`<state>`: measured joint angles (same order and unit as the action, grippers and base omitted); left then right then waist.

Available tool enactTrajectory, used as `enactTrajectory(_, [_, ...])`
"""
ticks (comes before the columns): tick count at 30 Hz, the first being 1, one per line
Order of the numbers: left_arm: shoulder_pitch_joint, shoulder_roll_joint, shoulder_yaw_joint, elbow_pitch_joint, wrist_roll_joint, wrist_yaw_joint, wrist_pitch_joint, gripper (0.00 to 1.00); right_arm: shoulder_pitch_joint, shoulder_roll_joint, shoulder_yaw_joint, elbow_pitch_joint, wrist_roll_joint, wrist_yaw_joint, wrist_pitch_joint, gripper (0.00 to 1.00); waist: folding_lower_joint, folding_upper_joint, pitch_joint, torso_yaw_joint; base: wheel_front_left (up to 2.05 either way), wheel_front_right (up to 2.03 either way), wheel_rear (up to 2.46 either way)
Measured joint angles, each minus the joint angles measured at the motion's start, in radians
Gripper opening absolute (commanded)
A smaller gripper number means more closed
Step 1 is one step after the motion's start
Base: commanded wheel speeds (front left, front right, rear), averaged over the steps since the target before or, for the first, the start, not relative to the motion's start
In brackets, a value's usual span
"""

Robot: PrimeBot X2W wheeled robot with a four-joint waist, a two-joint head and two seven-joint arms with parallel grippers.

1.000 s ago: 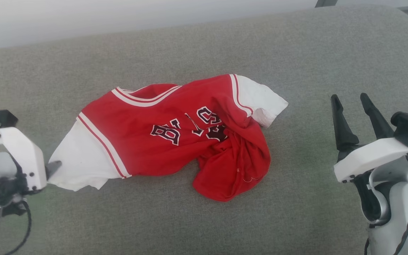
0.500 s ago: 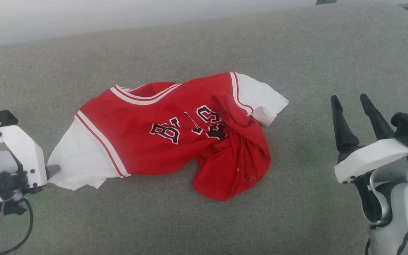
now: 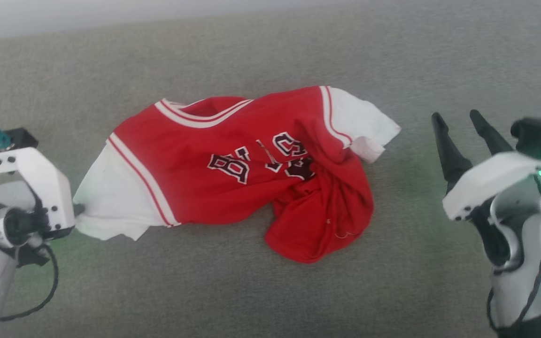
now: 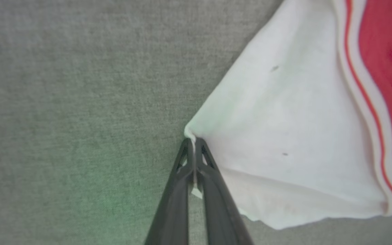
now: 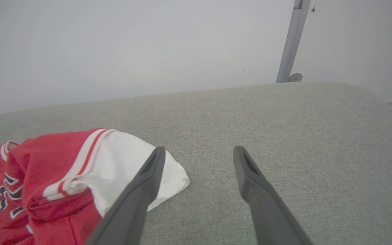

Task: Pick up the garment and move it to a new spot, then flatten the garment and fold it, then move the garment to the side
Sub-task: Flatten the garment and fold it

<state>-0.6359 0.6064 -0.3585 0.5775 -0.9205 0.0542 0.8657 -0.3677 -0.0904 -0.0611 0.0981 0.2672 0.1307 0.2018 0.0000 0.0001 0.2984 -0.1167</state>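
Note:
The garment (image 3: 233, 169) is a red jersey with white sleeves, striped trim and dark white-outlined print, lying crumpled in the middle of a grey cushion. My left gripper (image 3: 79, 210) sits at the tip of its left white sleeve (image 4: 284, 136). In the left wrist view the left gripper (image 4: 193, 143) is shut, pinching the sleeve's corner between its fingers. My right gripper (image 3: 456, 119) hovers open to the right of the garment, holding nothing. In the right wrist view the right gripper (image 5: 197, 151) is spread wide beside the other white sleeve (image 5: 131, 163).
The grey upholstered cushion (image 3: 270, 291) stretches all around the garment, with bare fabric in front and to the right. A pale wall (image 5: 131, 44) and a grey metal post (image 5: 289, 41) stand behind its far edge.
The left gripper has shut on the corner of the left white sleeve. The head view has shifted, so the whole scene sits a little differently. The right gripper stays open.

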Motion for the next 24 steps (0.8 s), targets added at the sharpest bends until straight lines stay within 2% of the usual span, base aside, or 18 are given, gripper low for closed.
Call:
enactTrajectory(7, [-0.067,-0.043,-0.03,0.003,0.019,-0.032,-0.035,0.0,-0.127,-0.06,0.028,0.135,0.032,0.0,0.157,1.0,0.0,0.0,0.044,0.052,0.0,0.0,0.0])
enactTrajectory(20, [-0.179,-0.128,-0.055,0.06,0.037,-0.105,-0.103,0.0,-0.358,-0.179,0.184,0.413,0.065,0.0,0.438,1.0,0.0,0.0001,0.14,0.159,0.0,0.0,0.0])
enactTrajectory(21, [-0.186,-0.134,-0.057,0.07,0.035,-0.109,-0.107,0.0,-0.377,-0.187,0.197,0.429,0.066,0.0,0.459,0.46,0.0,0.0001,0.144,0.165,0.0,0.0,0.0])
enactTrajectory(22, [-0.191,-0.137,-0.058,0.077,0.035,-0.114,-0.111,0.0,-0.391,-0.189,0.202,0.443,0.072,0.0,0.474,0.0,-0.0001,0.0001,0.147,0.17,0.0,0.0,0.0])
enactTrajectory(24, [-0.202,-0.143,-0.06,0.094,0.035,-0.123,-0.119,0.0,-0.415,-0.198,0.218,0.459,0.072,0.0,0.498,0.0,0.0,0.0001,0.149,0.177,0.0,0.0,0.0])
